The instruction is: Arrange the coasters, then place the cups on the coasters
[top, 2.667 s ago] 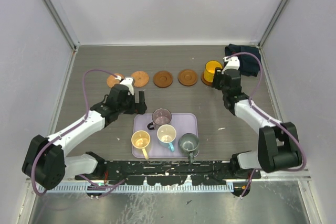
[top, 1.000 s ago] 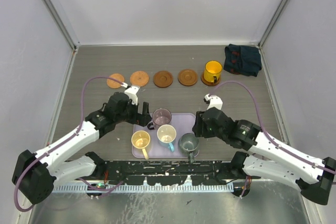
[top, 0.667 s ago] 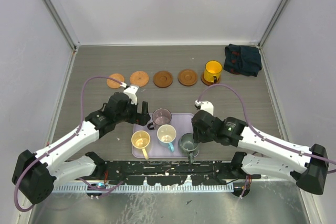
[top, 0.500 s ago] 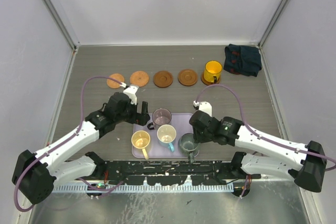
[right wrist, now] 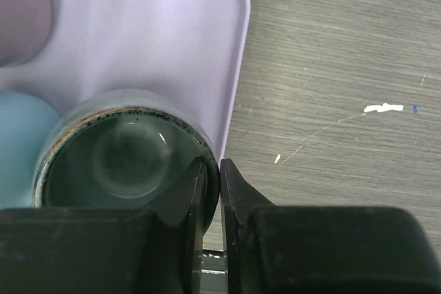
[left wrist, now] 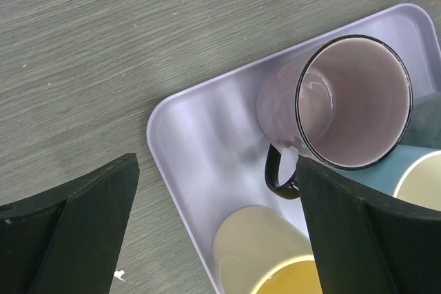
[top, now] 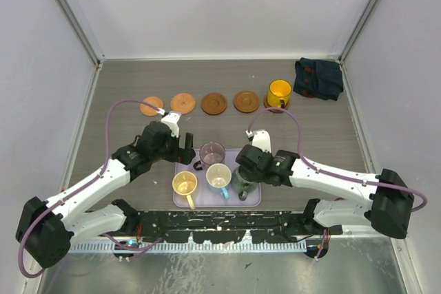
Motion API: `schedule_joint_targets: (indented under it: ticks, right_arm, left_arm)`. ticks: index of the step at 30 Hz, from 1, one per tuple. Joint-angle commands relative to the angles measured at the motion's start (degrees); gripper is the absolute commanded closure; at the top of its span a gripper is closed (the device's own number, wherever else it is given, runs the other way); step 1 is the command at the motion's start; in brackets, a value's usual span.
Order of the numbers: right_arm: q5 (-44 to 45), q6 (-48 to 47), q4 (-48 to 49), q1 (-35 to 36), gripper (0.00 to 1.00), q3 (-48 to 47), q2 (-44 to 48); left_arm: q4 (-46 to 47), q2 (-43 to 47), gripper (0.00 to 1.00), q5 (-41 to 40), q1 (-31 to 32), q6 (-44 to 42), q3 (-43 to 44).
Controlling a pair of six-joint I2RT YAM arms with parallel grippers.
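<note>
As if to lift it by the rim, the right pincer (right wrist: 210, 187) clamps the green cup (right wrist: 117, 163) at the tray's (right wrist: 158, 39) four o'clock, the left pincer (left wrist: 215, 170) gaping idle.

Gloss set against a matt, wood-grained table (top: 227, 80)
Smooth, shiny plastic for the lavender tray (left wrist: 200, 142); the purple mug (left wrist: 344, 101) opaque and glossy; the grey-green mug (right wrist: 117, 156) glazed, its rim rough-speckled; the coasters (top: 214, 103) ringed, wood-like.

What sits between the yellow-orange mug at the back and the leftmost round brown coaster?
Three more flat round brown coasters in a row, each bare, shown in the top view.
</note>
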State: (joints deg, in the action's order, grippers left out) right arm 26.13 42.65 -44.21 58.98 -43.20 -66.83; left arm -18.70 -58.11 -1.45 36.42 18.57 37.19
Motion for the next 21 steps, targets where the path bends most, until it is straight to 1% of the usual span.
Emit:
schedule_joint_targets:
  ticks: [1, 8, 13, 19, 21]
  right_arm:
    - [7.0, 0.6, 4.4, 0.0, 0.9, -2.1, -1.8]
    - [14.3, -2.6, 6.5, 0.0, 0.91, -5.0, -5.5]
    - [19.3, -6.8, 8.8, 0.1, 0.9, -7.2, -9.4]
    - [22.9, -14.5, 12.8, 0.1, 0.84, -8.2, -11.6]
    - [23.6, -17.1, 14.3, 0.0, 0.8, -8.3, -11.5]
  left_arm:
    - [1.1, 0.6, 0.02, -1.5, 0.3, -1.2, 1.3]
    - [1.7, -0.5, 0.02, -1.8, 0.3, -1.6, 1.5]
    - [2.4, -0.8, 0.02, -2.2, 0.3, -1.9, 1.5]
    - [3.0, -1.0, 0.02, -2.7, 0.3, -2.1, 1.5]
    - [3.3, -1.2, 0.02, -2.7, 0.3, -2.1, 1.5]
